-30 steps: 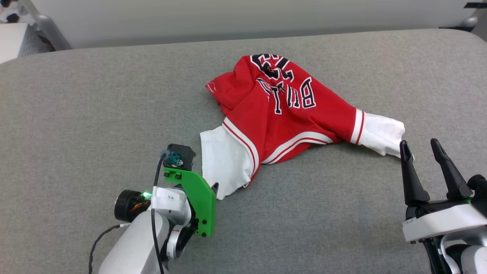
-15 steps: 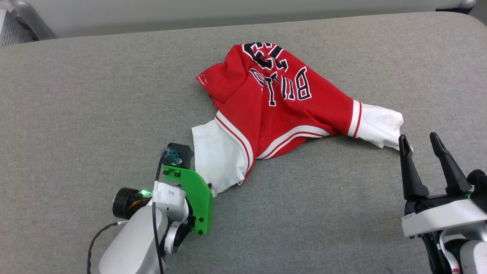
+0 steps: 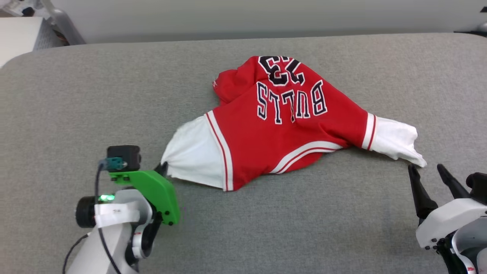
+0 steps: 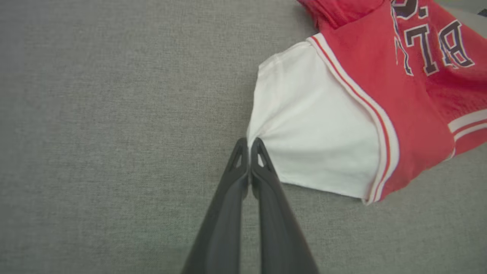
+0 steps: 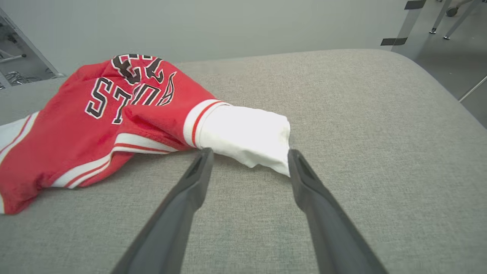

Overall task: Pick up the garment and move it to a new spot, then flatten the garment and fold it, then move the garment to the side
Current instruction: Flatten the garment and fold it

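Observation:
The garment [image 3: 289, 125], a red jersey with white sleeves and black lettering, lies crumpled on the grey table, chest side up. My left gripper [image 3: 161, 169] is shut on the edge of the left white sleeve. In the left wrist view the fingertips [image 4: 249, 142] pinch that sleeve's edge, and the cloth of the garment [image 4: 315, 125] puckers toward them. My right gripper [image 3: 428, 175] stands open just short of the right white sleeve's tip. In the right wrist view its fingers [image 5: 249, 154] flank the near end of that sleeve on the garment [image 5: 114, 125] without gripping it.
The grey padded table [image 3: 76, 95] spreads wide to the left and front of the jersey. Its rounded right edge [image 5: 437, 83] drops to the floor. A white object [image 3: 19, 38] and a metal leg stand beyond the far left corner.
The left gripper has closed on the left sleeve and drawn it leftward, spreading the jersey's left side. The right gripper stays open by the right sleeve. The head camera has shifted.

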